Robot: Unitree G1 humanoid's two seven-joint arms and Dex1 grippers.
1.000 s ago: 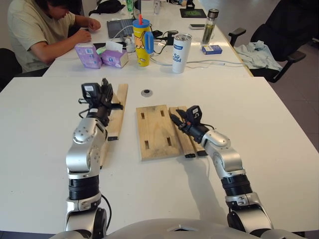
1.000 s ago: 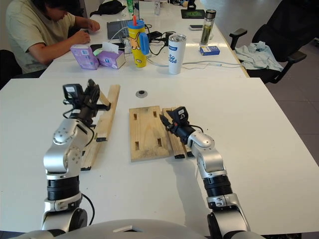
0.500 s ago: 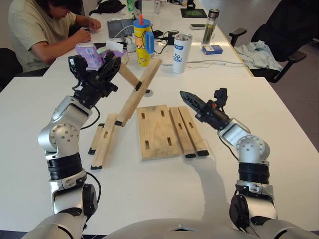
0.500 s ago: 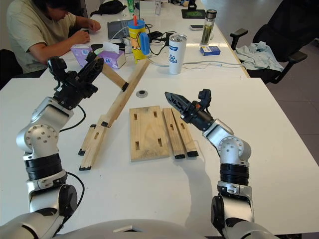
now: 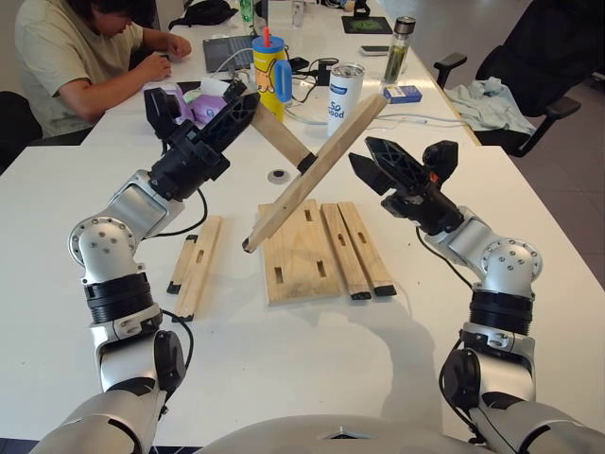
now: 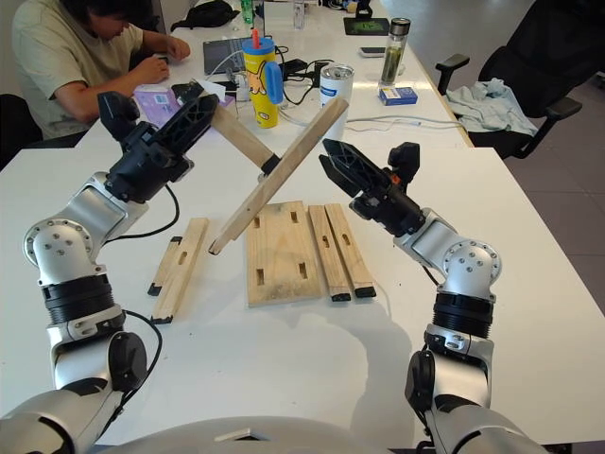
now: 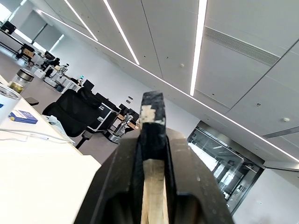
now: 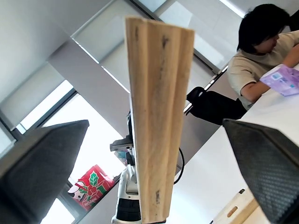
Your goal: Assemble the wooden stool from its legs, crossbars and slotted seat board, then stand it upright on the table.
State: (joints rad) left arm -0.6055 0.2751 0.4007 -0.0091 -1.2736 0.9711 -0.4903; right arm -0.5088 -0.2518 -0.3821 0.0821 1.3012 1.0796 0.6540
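1. Left eye view: left tool point(image 5: 244, 106) is clamped on a short crossbar point(image 5: 281, 140), which is joined to a long leg point(image 5: 317, 170).
2. The leg is off the worktop point(image 5: 529, 236) and tilted. Its top end points toward the tumbler point(image 5: 344, 99); its bottom end is by the left edge of the slotted seat board point(image 5: 298, 253). Can't tell if that end touches anything.
3. Left arm is raised, elbow bent, forearm reaching in toward the middle.
4. Right tool point(image 5: 360, 149) is spread wide and grips nothing. Its fingertips are just beside the upper part of the leg; contact unclear. Right arm is raised, forearm angled inward.
5. The seat board lies flat in the centre. Two loose legs point(image 5: 357, 251) lie side by side just right of it, and two more wooden bars point(image 5: 194, 267) lie to its left.
6. Right eye view: same layout. On the next desk behind are a yellow bottle point(image 6: 257, 80) and tissue packs point(image 6: 161, 106), with a seated person.
7. Left wrist view: the fingers point(image 7: 187, 186) are closed tight on the pale wood of the crossbar, whose dark end sticks out past them. Behind are ceiling light strips and office chairs.
8. Right wrist view: the fingers point(image 8: 42, 163) are far apart. The leg stands upright in frame between them and touches neither. Behind are a window and the seated person.
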